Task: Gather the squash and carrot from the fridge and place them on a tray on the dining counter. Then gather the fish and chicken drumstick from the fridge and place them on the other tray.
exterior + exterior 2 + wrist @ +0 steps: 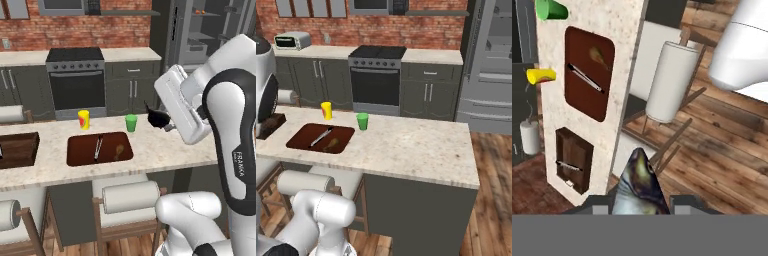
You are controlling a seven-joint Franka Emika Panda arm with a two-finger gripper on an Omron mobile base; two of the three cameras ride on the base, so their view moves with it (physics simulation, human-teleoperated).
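Fish, mottled grey-green, pointed head, clamped in pincer

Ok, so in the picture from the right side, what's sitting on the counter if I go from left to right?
Dark wooden tray at the far left edge, then the reddish-brown tray with a knife-like tool and a drumstick on it, then the yellow cup, then the green cup.

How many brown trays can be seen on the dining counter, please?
2. One dark brown rectangular tray lies near the counter's middle, before the yellow cup and green cup. The other brown tray lies further left, partly cut off.
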